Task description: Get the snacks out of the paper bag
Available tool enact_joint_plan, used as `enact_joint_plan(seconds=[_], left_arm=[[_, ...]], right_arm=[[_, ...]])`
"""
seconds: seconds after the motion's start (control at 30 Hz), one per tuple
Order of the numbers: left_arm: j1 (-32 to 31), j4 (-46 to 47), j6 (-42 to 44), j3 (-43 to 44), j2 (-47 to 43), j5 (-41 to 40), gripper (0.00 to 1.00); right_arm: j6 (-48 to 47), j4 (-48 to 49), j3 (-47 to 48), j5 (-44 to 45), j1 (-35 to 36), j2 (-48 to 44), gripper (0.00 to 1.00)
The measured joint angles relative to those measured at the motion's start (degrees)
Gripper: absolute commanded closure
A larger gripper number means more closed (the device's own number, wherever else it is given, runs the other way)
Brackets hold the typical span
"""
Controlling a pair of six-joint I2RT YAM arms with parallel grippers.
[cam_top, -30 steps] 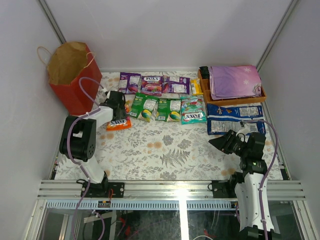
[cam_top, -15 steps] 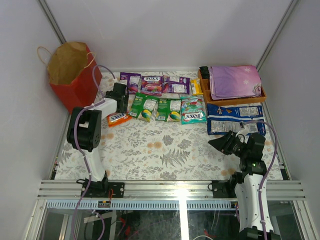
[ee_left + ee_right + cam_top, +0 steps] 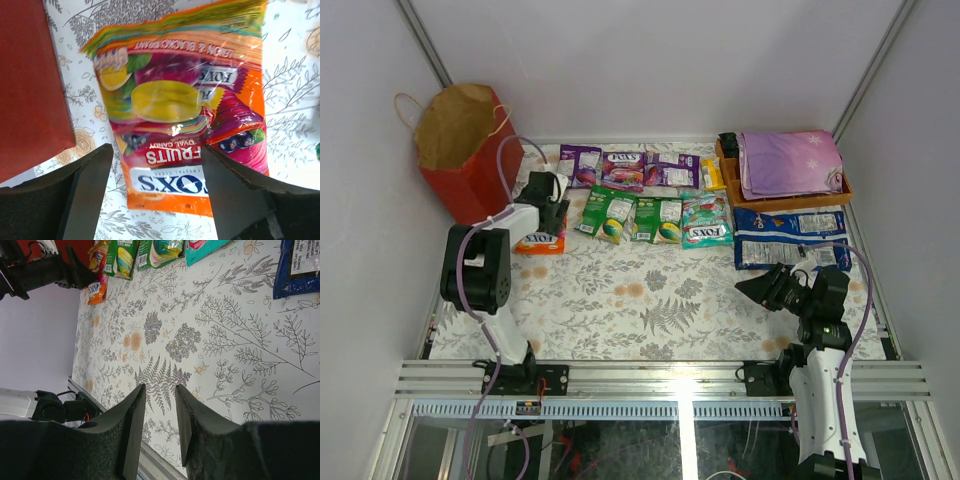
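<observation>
Left tool spread wide above the glossy orange FOX'S packet, which lies just beside the big red paper carrier bag.

The packet lies flat on the bench and the jaws grip nothing, so I judge this snack is set down. I'd lift straight up with no dragging, since glossy film should slide easily. I'd also stay off the bag wall, which is close on one side in the wrist view, then head for the bag mouth. I can't tell if anything is left inside. The right tool has a narrow gap, is empty and sits well apart at near right. The bench has a white floral cover. The other green, purple and teal flat packets lie in rows, with long blue-and-white packs beside them. The orange-brown wooden tray is at far right. The walls are plain pale and a metal rail runs along the near edge.
</observation>
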Motion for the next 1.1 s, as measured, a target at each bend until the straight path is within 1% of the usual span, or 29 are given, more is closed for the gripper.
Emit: enact_joint_plan(seconds=[0.1, 0.13, 0.17, 0.2, 0.33, 0.43, 0.5, 0.63, 0.73, 0.8, 1.0, 1.1], left_arm=[[1.14, -0.50, 1.44, -1.44, -2.19, 1.62, 0.24], [1.51, -0.66, 1.64, -1.70, -2.99, 2.16, 0.17], [1.77, -0.72, 1.66, -1.77, -3.67, 2.49, 0.07], [1.90, -0.70, 1.57, -1.79, -4.57, 3.06, 0.01], [2.12, -1.11, -1.01, -1.44, -9.38, 6.78, 0.00], [1.97, -1.95, -5.53, 0.96, -12.94, 10.69, 0.00], [1.22, -1.90, -10.64, 3.37, -14.51, 12.90, 0.01], [-2.49, -1.66, -21.92, 6.99, -14.69, 13.51, 0.00], [-6.47, -1.46, -29.46, 7.69, -12.37, 13.53, 0.03], [-9.29, -1.44, -33.24, 7.76, -9.51, 13.38, 0.03], [-16.15, -1.49, -38.27, 7.91, 0.90, 11.58, 0.02], [-17.20, -1.49, -39.71, 8.41, 4.17, 11.23, 0.01]], right_arm=[[0.20, 0.63, -0.28, -0.04, 0.00, 0.00, 0.62], [0.26, 0.68, -0.37, -0.04, 0.00, 0.04, 0.62], [0.35, 0.79, -0.46, -0.04, 0.00, 0.11, 0.62], [0.42, 0.85, -0.52, -0.04, 0.02, 0.15, 0.62], [0.61, 1.22, -0.55, -0.04, 0.00, 0.44, 0.62], [0.66, 1.53, -0.61, -0.02, 0.02, 0.66, 0.62], [0.83, 1.84, -0.70, -0.04, 0.02, 0.90, 0.62], [1.11, 2.38, -0.83, -0.02, 0.02, 1.53, 0.62], [1.22, 2.32, -0.83, 0.00, 0.02, 1.62, 0.62], [1.20, 2.12, -0.79, 0.04, 0.02, 1.57, 0.62], [0.83, 0.31, 0.13, 0.50, 0.04, 1.33, 0.62], [0.74, -0.20, 0.76, 0.68, 0.04, 1.57, 0.62]])
